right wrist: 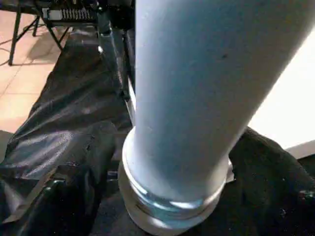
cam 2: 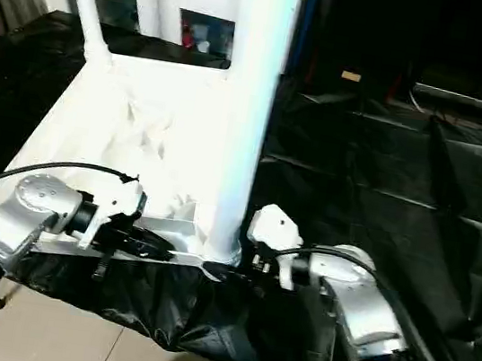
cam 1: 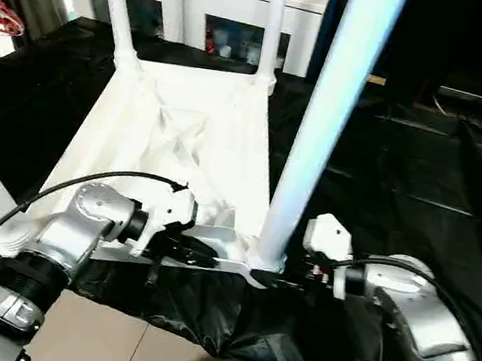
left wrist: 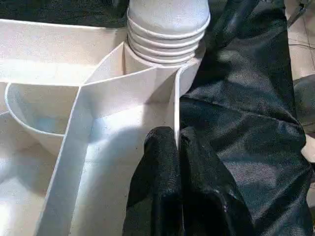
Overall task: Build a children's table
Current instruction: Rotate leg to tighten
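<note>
My left gripper (left wrist: 174, 147) pinches the upturned tabletop's rim (left wrist: 173, 105) on black sheeting; my right gripper (right wrist: 172, 196) straddles the socketed leg (cam 1: 321, 129), jaws wide. A loose thread could tilt it.

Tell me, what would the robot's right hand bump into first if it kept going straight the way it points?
Probably the white table leg. The right hand points at its base, where it sits in the tabletop's near corner socket. How close it is, I can't tell.

You see a white cabinet (cam 1: 194, 10) with glass doors beyond the black sheet (cam 1: 424, 172); beige floor tiles (cam 1: 108, 342) lie nearest you.
</note>
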`<state>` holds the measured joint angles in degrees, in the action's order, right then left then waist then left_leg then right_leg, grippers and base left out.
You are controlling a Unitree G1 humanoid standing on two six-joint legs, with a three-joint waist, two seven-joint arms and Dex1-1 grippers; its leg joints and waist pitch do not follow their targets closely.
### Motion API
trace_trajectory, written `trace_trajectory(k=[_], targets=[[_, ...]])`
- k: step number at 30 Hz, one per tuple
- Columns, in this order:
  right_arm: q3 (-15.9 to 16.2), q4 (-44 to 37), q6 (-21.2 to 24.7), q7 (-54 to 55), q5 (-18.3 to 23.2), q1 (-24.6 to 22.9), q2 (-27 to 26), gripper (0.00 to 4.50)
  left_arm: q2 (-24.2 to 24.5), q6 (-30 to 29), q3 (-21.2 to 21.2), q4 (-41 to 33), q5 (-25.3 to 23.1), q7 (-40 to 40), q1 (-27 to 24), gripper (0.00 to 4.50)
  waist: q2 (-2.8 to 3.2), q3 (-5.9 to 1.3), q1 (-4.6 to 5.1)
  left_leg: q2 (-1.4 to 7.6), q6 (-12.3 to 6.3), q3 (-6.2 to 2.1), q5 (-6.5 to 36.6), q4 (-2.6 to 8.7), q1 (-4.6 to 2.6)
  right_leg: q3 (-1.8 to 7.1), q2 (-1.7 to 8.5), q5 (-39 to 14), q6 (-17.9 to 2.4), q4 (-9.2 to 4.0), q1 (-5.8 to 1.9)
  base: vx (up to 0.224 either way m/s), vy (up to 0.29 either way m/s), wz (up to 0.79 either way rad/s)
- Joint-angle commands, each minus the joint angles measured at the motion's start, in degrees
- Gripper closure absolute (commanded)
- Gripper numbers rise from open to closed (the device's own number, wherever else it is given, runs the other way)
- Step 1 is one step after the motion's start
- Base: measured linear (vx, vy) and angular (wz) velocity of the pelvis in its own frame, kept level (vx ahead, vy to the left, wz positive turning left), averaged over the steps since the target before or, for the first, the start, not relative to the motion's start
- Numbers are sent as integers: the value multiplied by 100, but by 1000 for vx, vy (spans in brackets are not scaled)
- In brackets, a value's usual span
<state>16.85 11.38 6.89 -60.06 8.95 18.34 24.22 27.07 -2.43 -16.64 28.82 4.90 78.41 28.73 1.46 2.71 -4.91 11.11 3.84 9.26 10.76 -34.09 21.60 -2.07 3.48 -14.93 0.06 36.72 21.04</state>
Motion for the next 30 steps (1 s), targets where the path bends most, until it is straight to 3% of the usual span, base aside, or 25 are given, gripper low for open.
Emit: trace_trajectory(k=[1, 8, 10, 18, 22, 26, 30], targets=[[56, 67, -13, -21, -28, 144, -20, 103, 124, 17, 115, -54, 20, -1, -3, 450, -60, -347, 12, 204, -372, -16, 520, 363, -76, 226, 410, 793, -1506, -376, -231, 0, 0, 0], [52, 415, -123, 95, -120, 306, -234, 150, 166, 14, 114, -128, 36, -39, -90, 450, -51, -349, 15, 209, -361, -15, 496, 363, -80, 223, 413, 801, -1514, -360, -218, 0, 0, 0], [32, 436, -109, 133, -109, 320, -273, 175, 163, 20, 120, -125, 42, -47, -102, 450, -78, -344, 25, 201, -363, -13, 479, 365, -74, 223, 406, 830, -1500, -358, -228, 0, 0, 0], [81, 492, -167, 69, -134, 302, -270, 181, 128, 70, 148, 23, 31, -148, -36, 450, -93, -336, 39, 201, -292, -9, 610, 375, -84, 232, 407, 627, -1473, -378, -225, 0, 0, 0], [55, 547, -219, 148, -199, 283, -289, 181, 53, 83, 231, 100, 49, -291, 1, 450, -59, -337, 40, 203, -249, -12, 660, 375, -91, 235, 409, 652, -1483, -376, -220, 0, 0, 0], [-90, 826, -273, 956, -468, 339, -530, 181, -125, -10, 331, 232, -88, -919, 113, 450, -74, -324, 62, 196, -146, -6, 803, 390, -100, 237, 403, 469, -1482, -395, -210, 0, 0, 0], [-568, 1567, -53, 2772, -611, 637, -1320, 182, -636, -195, 484, 660, -308, -2144, 545, 450, -81, -300, 164, 180, 128, -20, 1129, 437, -125, 241, 419, -343, -1418, -464, -183, 0, 0, 0]])
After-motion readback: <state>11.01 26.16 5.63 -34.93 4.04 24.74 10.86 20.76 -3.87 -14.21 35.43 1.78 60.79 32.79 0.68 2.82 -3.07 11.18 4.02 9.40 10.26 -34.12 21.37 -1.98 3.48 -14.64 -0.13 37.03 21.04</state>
